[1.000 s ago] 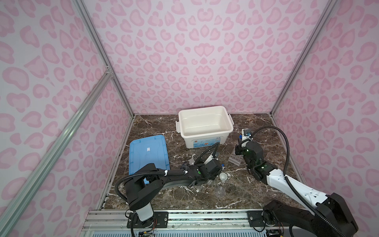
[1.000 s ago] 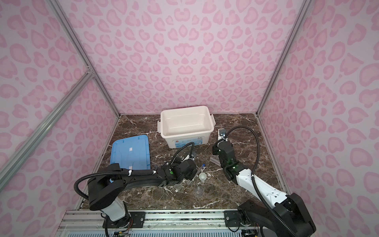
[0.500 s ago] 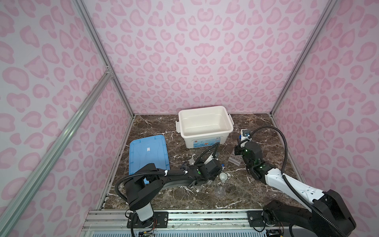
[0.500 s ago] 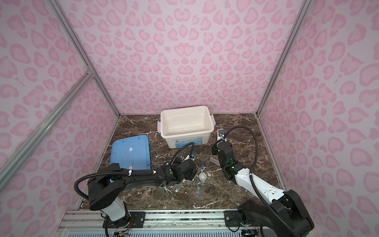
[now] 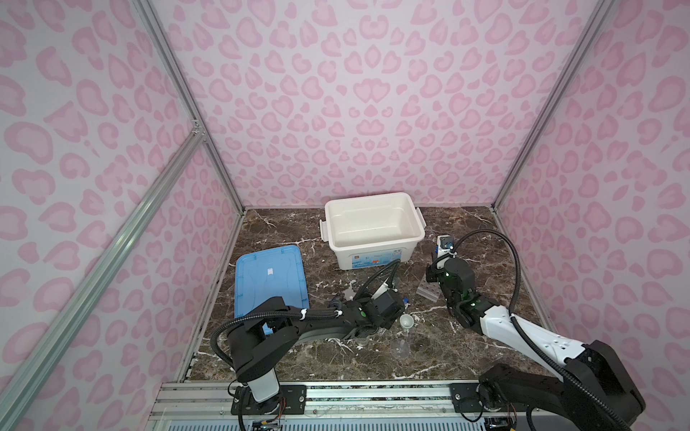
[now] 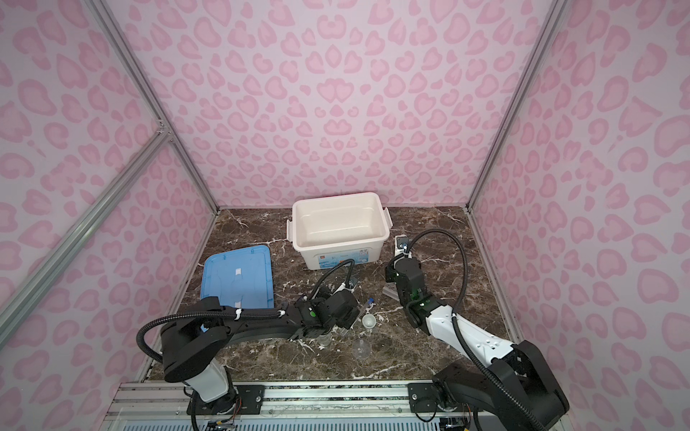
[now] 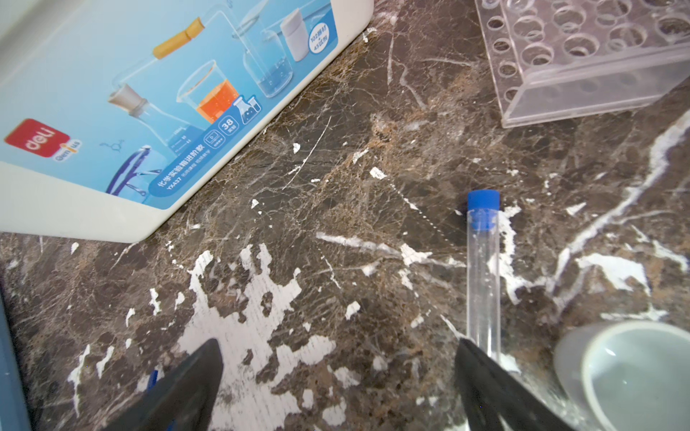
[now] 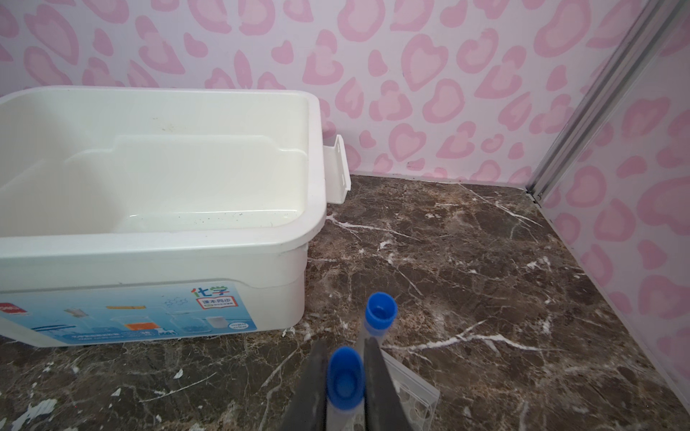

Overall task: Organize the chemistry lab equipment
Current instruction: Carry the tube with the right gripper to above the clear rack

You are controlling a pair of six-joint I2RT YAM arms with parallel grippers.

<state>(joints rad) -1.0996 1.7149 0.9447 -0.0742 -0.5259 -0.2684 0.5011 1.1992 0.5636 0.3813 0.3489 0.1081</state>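
Marble tabletop open between bin, rack

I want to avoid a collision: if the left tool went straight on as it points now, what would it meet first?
Probably the bare marble table, since the open left tool tilts down toward it; the test tube lies just beside that line. Depth is unclear.

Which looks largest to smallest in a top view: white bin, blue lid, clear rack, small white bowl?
1. White bin and blue lid look about equal; unranked.
2. Then clear rack, partly hidden.
3. Then small white bowl.
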